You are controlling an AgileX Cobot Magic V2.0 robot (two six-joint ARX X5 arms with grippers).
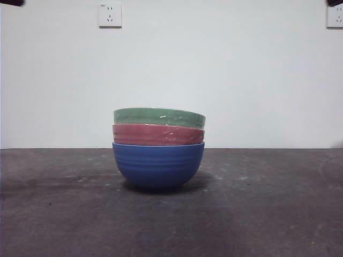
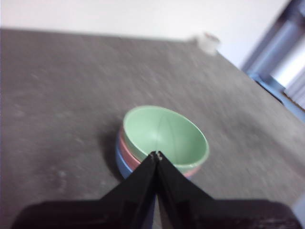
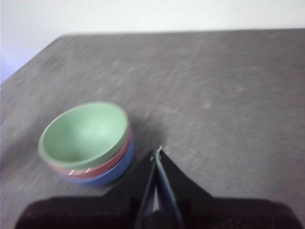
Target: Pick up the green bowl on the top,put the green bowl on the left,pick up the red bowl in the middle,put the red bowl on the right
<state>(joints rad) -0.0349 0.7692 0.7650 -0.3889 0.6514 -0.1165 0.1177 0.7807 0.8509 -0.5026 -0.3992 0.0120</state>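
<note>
Three bowls stand stacked in the middle of the table. The green bowl (image 1: 159,117) is on top, nested in the red bowl (image 1: 158,134), which sits in a blue bowl (image 1: 158,165). The stack also shows in the left wrist view, green bowl (image 2: 164,136) and red bowl (image 2: 127,150), and in the right wrist view, green bowl (image 3: 83,132) and red bowl (image 3: 102,164). My left gripper (image 2: 156,154) is shut and empty, held above the table near the stack. My right gripper (image 3: 157,151) is shut and empty, above the table beside the stack.
The dark grey table (image 1: 268,214) runs wide on both sides of the stack. A white wall with two sockets (image 1: 110,15) stands behind. A small pale object (image 2: 208,43) sits at the table's far edge in the left wrist view.
</note>
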